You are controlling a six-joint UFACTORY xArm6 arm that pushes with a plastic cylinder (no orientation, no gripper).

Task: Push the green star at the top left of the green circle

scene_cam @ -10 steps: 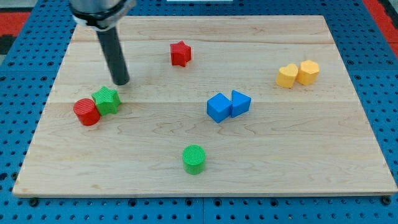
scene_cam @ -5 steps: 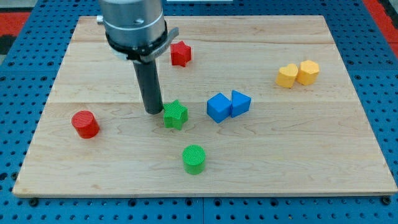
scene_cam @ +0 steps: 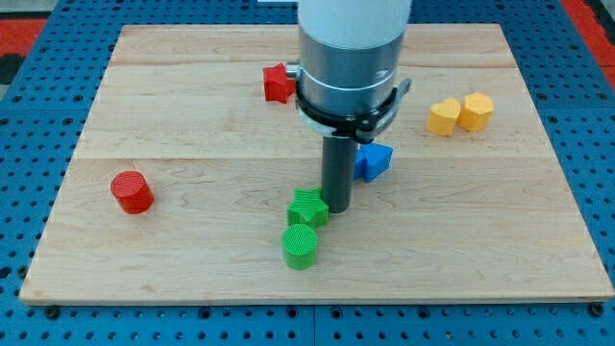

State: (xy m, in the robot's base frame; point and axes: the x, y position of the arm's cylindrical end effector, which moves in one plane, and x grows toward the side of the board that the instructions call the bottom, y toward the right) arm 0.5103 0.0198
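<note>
My tip [scene_cam: 336,208] is being held against the right side of the green star [scene_cam: 307,208], which is touching the green circle [scene_cam: 300,246] just below it, near the board's [scene_cam: 96,144] bottom edge.

Taking the green circle [scene_cam: 300,246] as reference: the green star [scene_cam: 307,208] is sitting right on its top edge, touching or nearly so, blocking that side. My tip [scene_cam: 337,208] is standing just right of the star. A blue block [scene_cam: 372,160] is crowding the upper right, partly hidden behind the rod. The red cylinder [scene_cam: 132,192] is lying far left. Board [scene_cam: 500,240] is lying open to the circle's left, right and bottom.
</note>
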